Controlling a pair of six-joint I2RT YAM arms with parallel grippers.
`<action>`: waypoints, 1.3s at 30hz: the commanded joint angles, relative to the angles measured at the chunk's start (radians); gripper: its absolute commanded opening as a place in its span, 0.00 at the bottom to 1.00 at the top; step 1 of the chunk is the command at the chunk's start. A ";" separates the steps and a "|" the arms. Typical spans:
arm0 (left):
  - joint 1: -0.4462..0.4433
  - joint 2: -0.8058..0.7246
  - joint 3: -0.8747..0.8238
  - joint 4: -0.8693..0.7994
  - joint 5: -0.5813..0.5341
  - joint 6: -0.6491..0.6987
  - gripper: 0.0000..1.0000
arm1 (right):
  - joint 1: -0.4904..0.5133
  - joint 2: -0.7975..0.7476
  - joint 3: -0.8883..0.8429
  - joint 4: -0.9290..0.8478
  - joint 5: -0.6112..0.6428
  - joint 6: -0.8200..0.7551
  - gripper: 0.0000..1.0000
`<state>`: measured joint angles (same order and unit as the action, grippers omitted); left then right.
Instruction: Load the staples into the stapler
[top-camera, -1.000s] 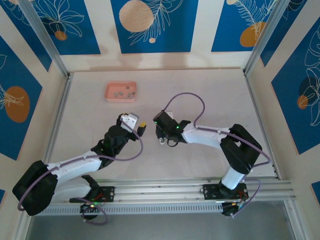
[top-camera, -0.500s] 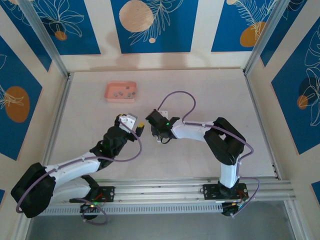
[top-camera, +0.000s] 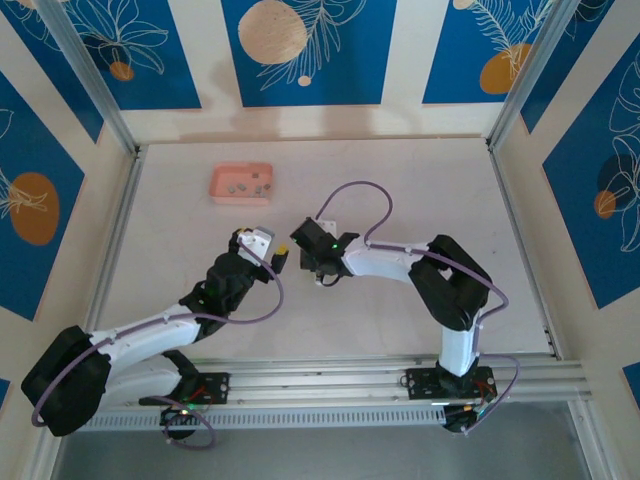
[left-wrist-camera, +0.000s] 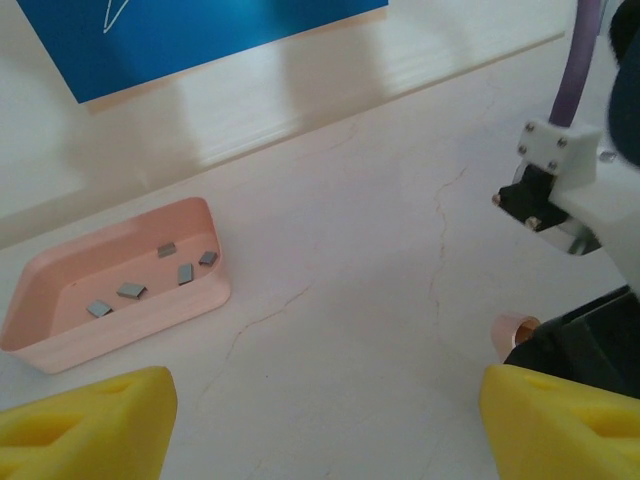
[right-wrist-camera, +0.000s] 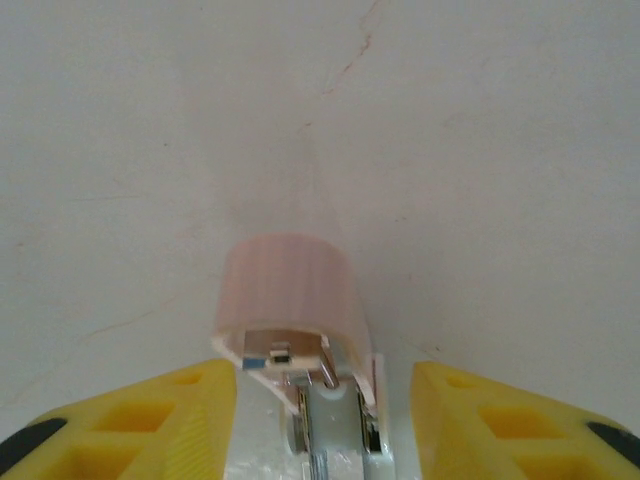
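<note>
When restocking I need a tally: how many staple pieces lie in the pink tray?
5 staples, all loose in the pink tray: two toward its far right corner, one just nearer, two toward the left. None looks hidden.

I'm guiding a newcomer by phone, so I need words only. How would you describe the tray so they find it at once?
Start at the pale table and look to its far left part, near the blue-and-cream back wall. There lies a shallow pink rectangular tray. It is the only open dish there, with several tiny grey staples loose inside.
</note>
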<state>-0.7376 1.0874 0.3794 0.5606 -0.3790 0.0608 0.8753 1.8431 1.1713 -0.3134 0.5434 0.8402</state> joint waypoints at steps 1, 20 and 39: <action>-0.005 -0.001 0.002 0.002 -0.002 0.016 0.79 | 0.002 -0.123 -0.001 -0.064 0.024 0.013 0.52; -0.005 0.069 0.036 0.042 0.067 0.013 0.79 | -0.365 -0.567 -0.469 -0.201 -0.227 0.230 0.67; -0.005 0.071 0.039 0.033 0.057 0.019 0.79 | -0.536 -0.427 -0.462 0.008 -0.348 0.114 0.67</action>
<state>-0.7376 1.1553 0.3882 0.5682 -0.3222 0.0620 0.3557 1.3956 0.6872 -0.3374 0.2218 0.9901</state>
